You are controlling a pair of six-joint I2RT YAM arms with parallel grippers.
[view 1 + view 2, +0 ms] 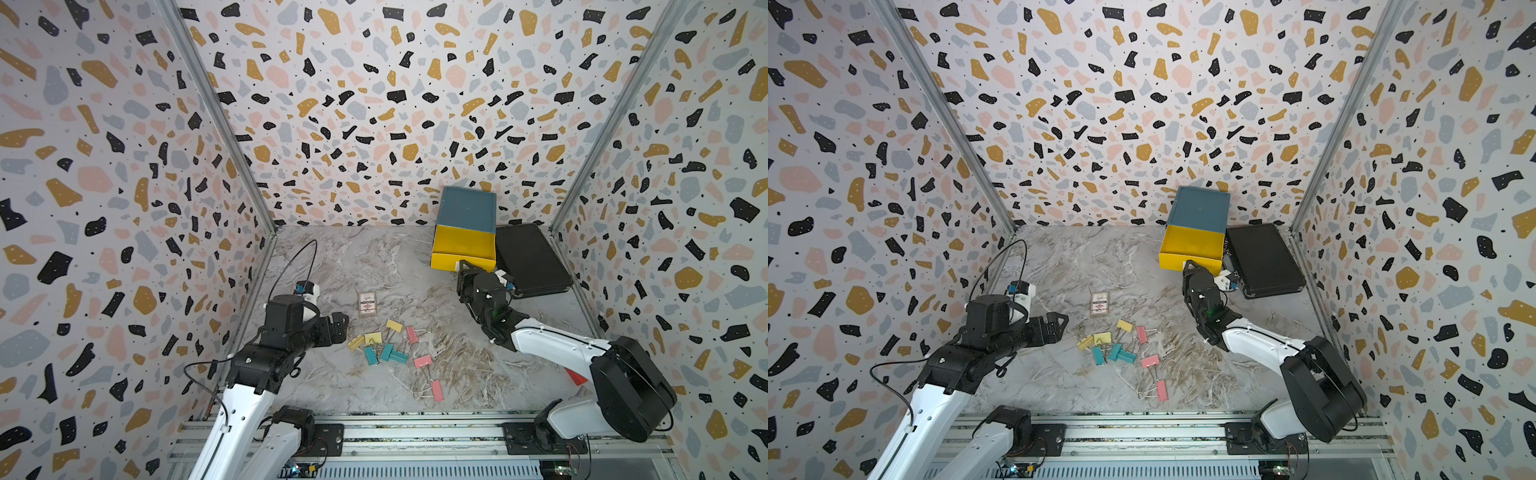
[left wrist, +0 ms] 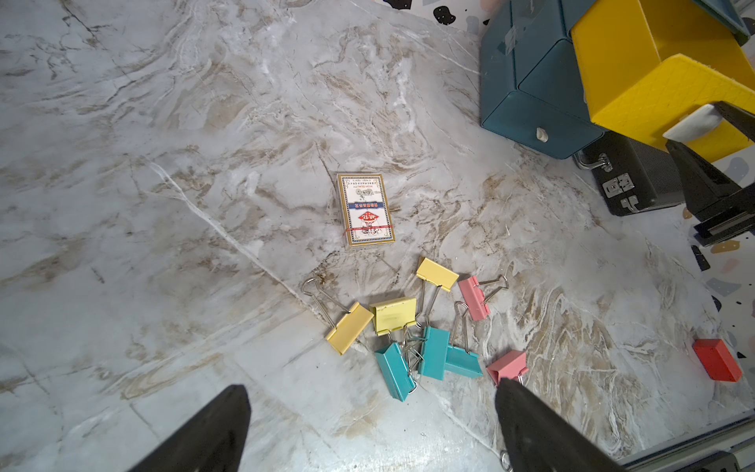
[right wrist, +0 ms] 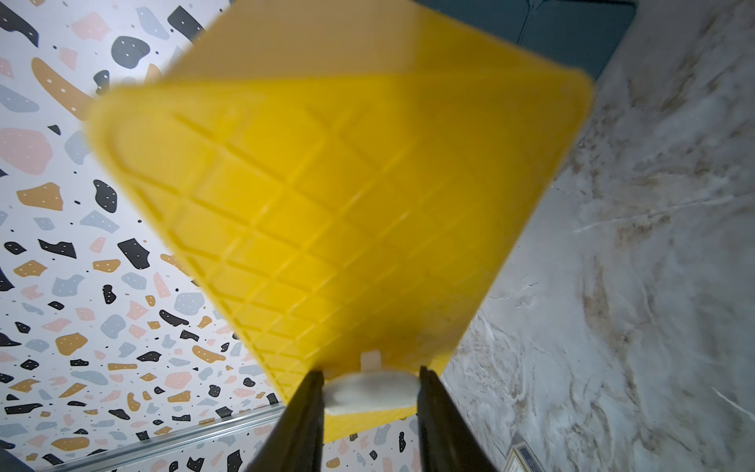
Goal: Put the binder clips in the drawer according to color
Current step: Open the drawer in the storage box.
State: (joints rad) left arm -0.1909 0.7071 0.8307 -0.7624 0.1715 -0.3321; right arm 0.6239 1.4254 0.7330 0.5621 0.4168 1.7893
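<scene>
Right claw pinches the white tab of the yellow top drawer, already out. It should pull straight and level, no yank. Left claw wide, empty, near the clips on the table.

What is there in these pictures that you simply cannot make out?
Red block: in a top view, mostly behind the right arm.
Third pink clip: left wrist view, behind the left gripper.
Yellow drawer: right wrist view, blurred, too close.
Teal drawers: shut, contents hidden in every view.
</scene>
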